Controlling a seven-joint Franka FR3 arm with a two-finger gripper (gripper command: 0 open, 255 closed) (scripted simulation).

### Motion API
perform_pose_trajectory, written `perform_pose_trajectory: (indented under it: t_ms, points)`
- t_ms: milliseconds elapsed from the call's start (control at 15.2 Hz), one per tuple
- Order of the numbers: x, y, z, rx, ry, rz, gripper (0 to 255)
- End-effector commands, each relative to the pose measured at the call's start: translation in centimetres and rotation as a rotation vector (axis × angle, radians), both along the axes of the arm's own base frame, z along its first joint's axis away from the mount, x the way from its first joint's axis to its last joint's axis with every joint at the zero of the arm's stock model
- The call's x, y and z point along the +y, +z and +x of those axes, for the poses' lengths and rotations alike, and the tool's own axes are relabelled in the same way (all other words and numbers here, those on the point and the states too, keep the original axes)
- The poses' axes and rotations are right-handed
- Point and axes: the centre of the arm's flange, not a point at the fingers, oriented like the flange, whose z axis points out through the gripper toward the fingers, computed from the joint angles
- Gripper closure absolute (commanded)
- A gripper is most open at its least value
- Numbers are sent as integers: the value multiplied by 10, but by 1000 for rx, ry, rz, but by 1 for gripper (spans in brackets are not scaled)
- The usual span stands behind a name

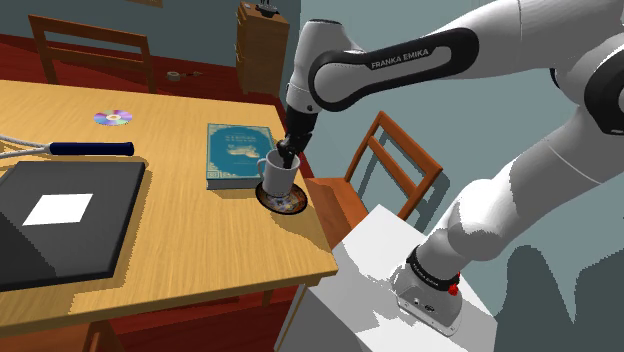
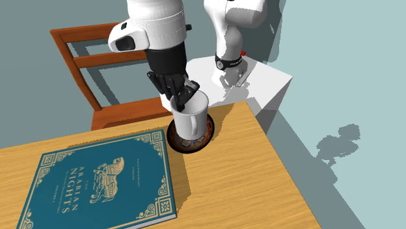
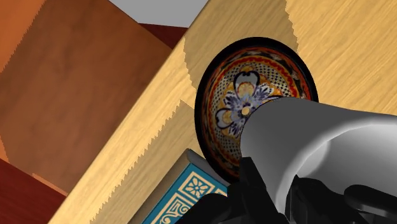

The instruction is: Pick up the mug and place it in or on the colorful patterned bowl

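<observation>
Wooden table (image 2: 247, 175): mug (image 2: 191, 118) hides much of bowl (image 2: 195, 144).

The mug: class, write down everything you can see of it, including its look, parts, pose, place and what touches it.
The mug is plain, glossy and whitish grey, an open-topped cylinder with one loop handle on its side. It stands upright over the middle of the colourful patterned bowl, near a corner of the wooden table and beside a teal book. The black end effector clasps its rim from above. I cannot tell whether its base rests in the bowl or hangs just above it.
</observation>
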Motion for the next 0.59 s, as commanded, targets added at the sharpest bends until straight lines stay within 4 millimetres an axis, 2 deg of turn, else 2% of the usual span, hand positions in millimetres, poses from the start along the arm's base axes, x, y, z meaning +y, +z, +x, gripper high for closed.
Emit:
perform_pose_trajectory:
  t_ms: [0,66,528]
  points:
    - [-1,-10,-1,-1,0,0,255]
    - [-1,-19,-1,-1,0,0,255]
    - [-1,-19,-1,-1,0,0,255]
